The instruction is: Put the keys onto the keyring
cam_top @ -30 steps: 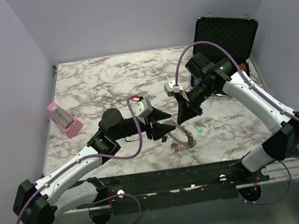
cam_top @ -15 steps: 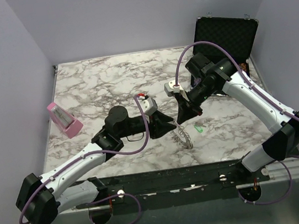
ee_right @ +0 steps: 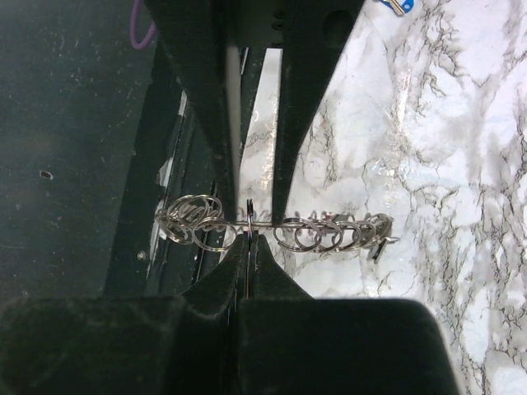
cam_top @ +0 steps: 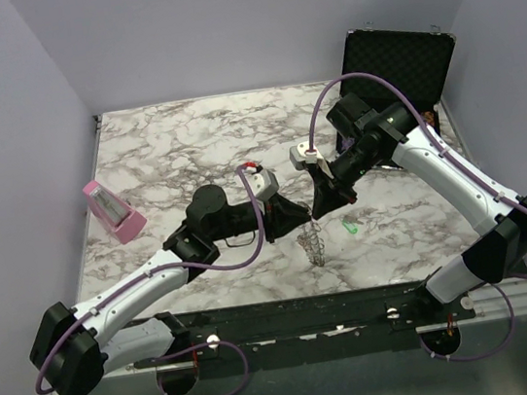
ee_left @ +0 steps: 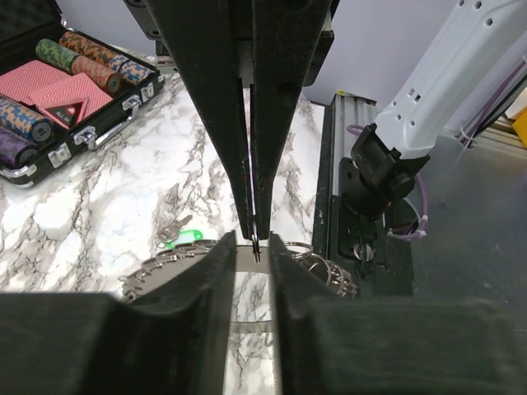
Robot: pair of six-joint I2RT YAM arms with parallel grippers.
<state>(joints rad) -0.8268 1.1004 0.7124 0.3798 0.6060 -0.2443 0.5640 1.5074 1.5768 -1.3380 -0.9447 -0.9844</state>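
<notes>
The keyring (cam_top: pixel 315 242) hangs upright well above the marble table, under my left gripper (cam_top: pixel 296 220). In the left wrist view its bumpy rim (ee_left: pixel 169 262) runs across the narrow gap of my left gripper (ee_left: pixel 250 265), which is closing on it. My right gripper (cam_top: pixel 325 206) points down at the same spot. In the right wrist view the right gripper (ee_right: pixel 247 233) is shut on a thin metal piece, edge-on, at the keyring's wire (ee_right: pixel 329 232). A green-headed key (cam_top: pixel 349 229) lies on the table to the right and also shows in the left wrist view (ee_left: pixel 180 239). A blue key head (ee_right: pixel 397 6) shows far off.
An open black case (cam_top: pixel 400 65) with poker chips and cards (ee_left: pixel 58 82) stands at the back right. A pink object (cam_top: pixel 113 211) sits at the table's left edge. The black front rail (cam_top: pixel 290 316) runs below the keyring.
My left gripper has closed further, and the keyring still hangs below the grippers. The right arm has hardly moved.
</notes>
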